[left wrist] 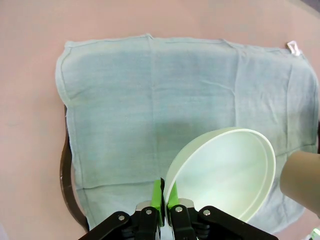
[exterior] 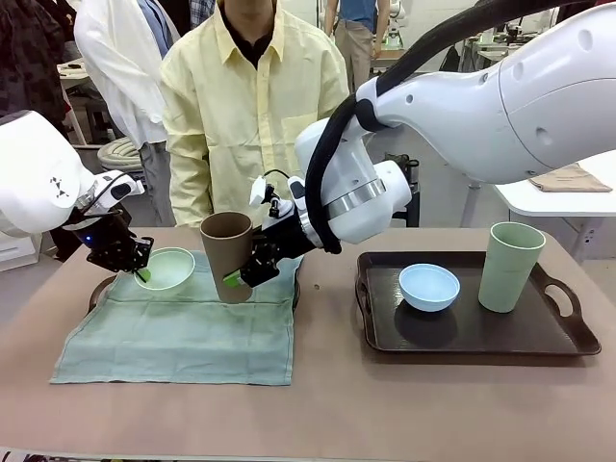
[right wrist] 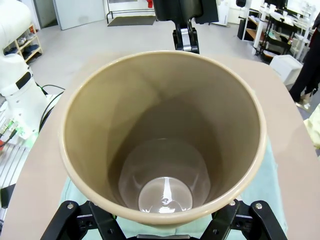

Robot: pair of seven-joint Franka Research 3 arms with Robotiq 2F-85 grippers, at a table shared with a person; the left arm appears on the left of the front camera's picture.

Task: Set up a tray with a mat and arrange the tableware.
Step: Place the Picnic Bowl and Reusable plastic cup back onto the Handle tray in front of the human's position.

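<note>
At the left of the front view, the left end effector is pinched tight on the rim of the small round mint green plastic bowl. One green pad sits on each side of the rim wall. The bowl is over the far left part of the pale green cloth mat, which is draped over a dark tray whose handle peeks out at the mat's left edge.

Left of centre, the right end effector has its jaws spread wide around the lower wall of the tall brown handleless plastic cup. The cup is mouth up and slightly tilted above the mat's far edge.

At the right, a second dark brown tray on the bench carries the light blue round plastic bowl. The pale green tall plastic cup stands upright to that bowl's right, apart from it.
</note>
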